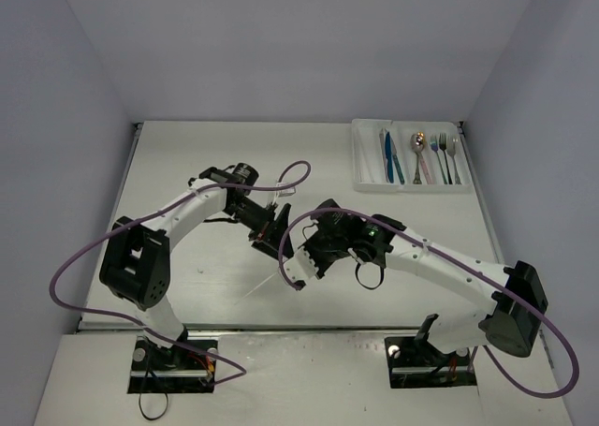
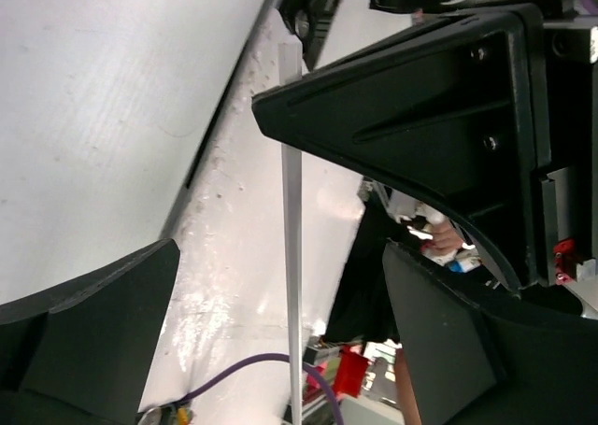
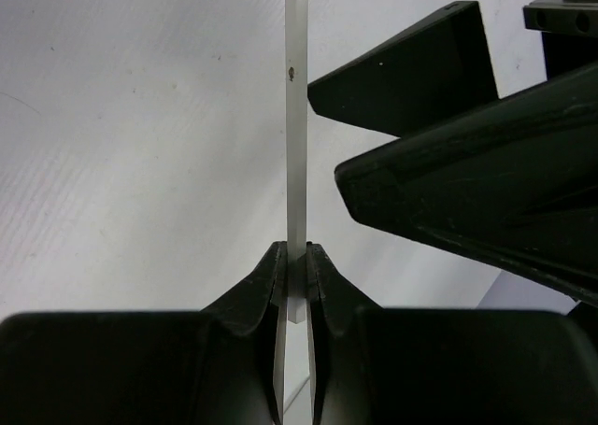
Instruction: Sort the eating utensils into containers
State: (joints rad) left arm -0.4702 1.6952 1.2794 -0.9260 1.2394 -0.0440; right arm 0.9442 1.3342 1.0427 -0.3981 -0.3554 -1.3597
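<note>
Mid-tabletop, nearer front edge: both arms meet. R fingers clamped on thin pale stick close to its end, so most of its length sticks out. L fingers apart w/ stick running btwn them, not closed on it; prob. handover or regrip. Tray at far right corner holds cutlery; stick well apart from it, not yet sorted.

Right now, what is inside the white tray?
The tray holds a blue knife, a spoon and forks, among others. Nothing covers them; whatever lies beneath them is hidden.
</note>
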